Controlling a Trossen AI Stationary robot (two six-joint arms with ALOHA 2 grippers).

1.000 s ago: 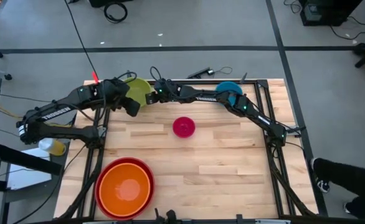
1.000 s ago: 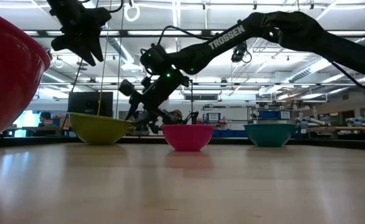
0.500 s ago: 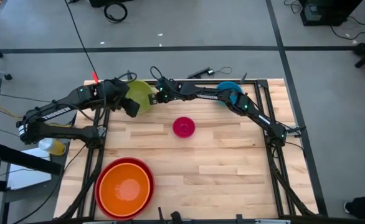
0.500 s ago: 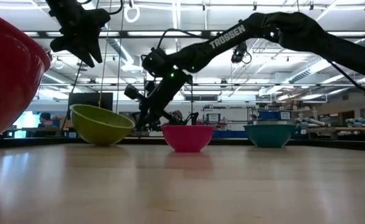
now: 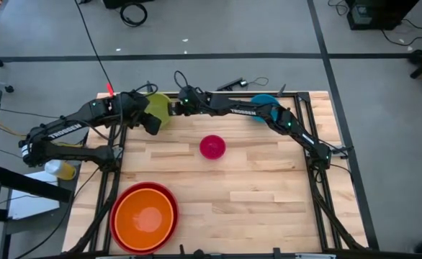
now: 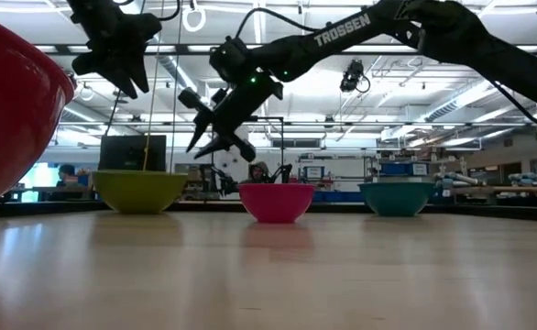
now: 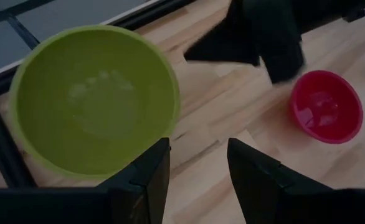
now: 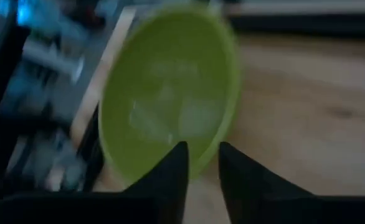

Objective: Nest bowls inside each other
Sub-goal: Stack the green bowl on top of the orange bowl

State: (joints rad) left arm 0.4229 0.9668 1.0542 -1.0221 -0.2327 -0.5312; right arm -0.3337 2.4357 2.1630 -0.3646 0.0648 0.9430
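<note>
The lime green bowl (image 5: 160,101) sits level on its base at the table's far left, also seen in the low view (image 6: 140,191). My right gripper (image 6: 215,145) hangs above its right rim, open by a small gap (image 8: 200,163), with nothing between the fingers. My left gripper (image 5: 153,124) is open and hovers high over the bowl's near side (image 7: 198,165). The small magenta bowl (image 5: 212,147) stands mid-table. The blue bowl (image 5: 261,101) stands at the far right, under my right arm. The orange bowl (image 5: 145,219) lies inside the red bowl (image 5: 135,188) at the near left.
The dark metal frame (image 5: 319,165) runs along the table's left, right and far edges. The red bowl (image 6: 12,110) fills the low view's left side. Bare wood lies between the magenta bowl and the near right corner.
Half a second ago my right gripper was at the green bowl's right rim and the bowl was tipped, its left side raised. Since then the gripper has risen clear of the bowl, and the bowl has settled back level on the table.
</note>
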